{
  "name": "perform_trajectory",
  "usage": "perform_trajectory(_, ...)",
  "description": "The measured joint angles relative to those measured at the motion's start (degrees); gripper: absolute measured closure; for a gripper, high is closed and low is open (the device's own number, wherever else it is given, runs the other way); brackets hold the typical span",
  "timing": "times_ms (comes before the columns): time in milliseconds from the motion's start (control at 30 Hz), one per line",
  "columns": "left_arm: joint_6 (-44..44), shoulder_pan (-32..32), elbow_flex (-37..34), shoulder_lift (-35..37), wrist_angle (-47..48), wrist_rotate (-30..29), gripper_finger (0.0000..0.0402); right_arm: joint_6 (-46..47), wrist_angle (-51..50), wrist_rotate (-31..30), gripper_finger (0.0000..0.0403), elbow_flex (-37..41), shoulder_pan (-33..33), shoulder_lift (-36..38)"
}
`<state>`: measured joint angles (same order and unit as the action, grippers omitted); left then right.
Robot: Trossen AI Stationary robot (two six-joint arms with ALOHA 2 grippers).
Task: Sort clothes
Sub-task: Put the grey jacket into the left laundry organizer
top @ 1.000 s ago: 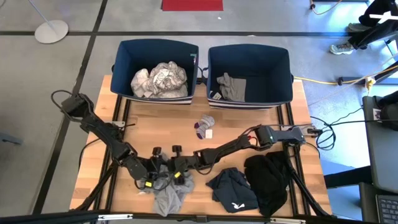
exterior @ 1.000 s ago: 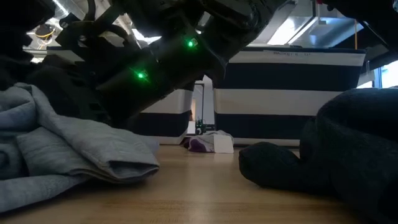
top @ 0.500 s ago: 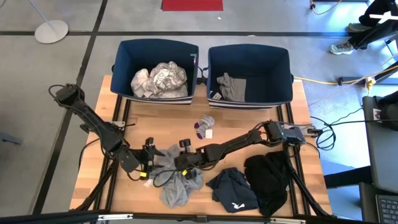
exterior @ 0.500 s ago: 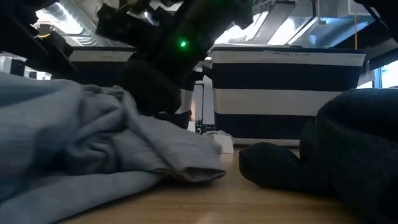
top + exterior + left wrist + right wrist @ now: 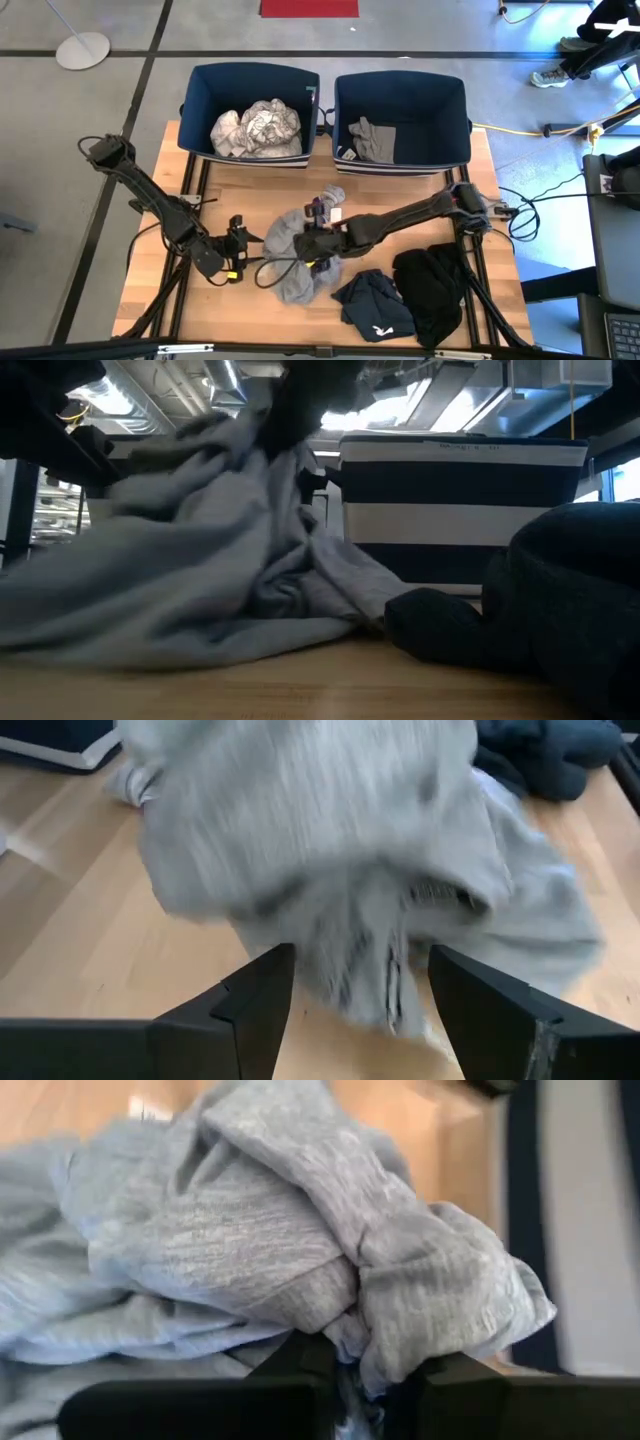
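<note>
A light grey garment (image 5: pixel 290 255) (image 5: pixel 200 570) is bunched up at the middle of the table, with my right gripper (image 5: pixel 318 240) (image 5: pixel 375 1380) shut on it. My left gripper (image 5: pixel 243 258) (image 5: pixel 360 1010) stands open just left of the garment, which hangs a little ahead of its fingertips. A navy garment (image 5: pixel 372 305) and a black garment (image 5: pixel 432 290) lie at the near right. Small socks (image 5: pixel 330 198) lie beyond the grey garment, partly hidden by it. My right gripper pinches a bunched fold of the grey garment (image 5: pixel 385 1345) between its two fingers, several layers thick. The fingers slant down from the table's right side. The garment's upper part is lifted and hangs slack, and its lower end (image 5: pixel 295 290) lies on the table.
Two navy bins stand at the far edge. The left bin (image 5: pixel 200 110) holds white and patterned clothes (image 5: pixel 255 128); the right bin (image 5: pixel 455 115) holds a grey piece (image 5: pixel 372 140). The navy garment (image 5: pixel 560 600) fills the low view's right side.
My right gripper has risen and gone toward the table's far right, drawing the grey garment up from a flat heap; its lower end stays on the table. My left gripper has moved slightly toward the table's far edge and up a little, clear of the garment.
</note>
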<state>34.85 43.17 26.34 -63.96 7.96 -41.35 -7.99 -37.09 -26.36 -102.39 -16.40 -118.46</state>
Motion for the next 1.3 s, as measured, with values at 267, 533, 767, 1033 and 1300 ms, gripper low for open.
perform_trajectory(267, 0.16, -0.76, -0.02, 0.00, -1.12, -0.08, 0.0179, 0.13, -4.30, -7.52, 0.0363, 0.01, 1.22, 12.60)
perform_trajectory(533, -1.52, -1.30, -0.04, 0.00, -2.55, -2.79, 0.0179, -0.59, -1.98, -11.86, 0.0364, 0.00, 5.25, 25.63)
perform_trajectory(767, -2.00, -1.33, -1.59, 0.00, -2.84, -2.84, 0.0179, -6.01, 4.38, -15.85, 0.0364, 0.00, 8.87, 33.16)
perform_trajectory(1033, -2.23, -1.28, -1.81, 0.02, -2.87, -3.03, 0.0179, -16.67, 16.71, -18.16, 0.0364, 0.00, 16.39, 39.72)
perform_trajectory(1300, -2.25, -1.28, -1.81, 0.02, -2.61, -3.96, 0.0179, -25.49, 35.55, -17.02, 0.0364, -0.04, 24.76, 43.43)
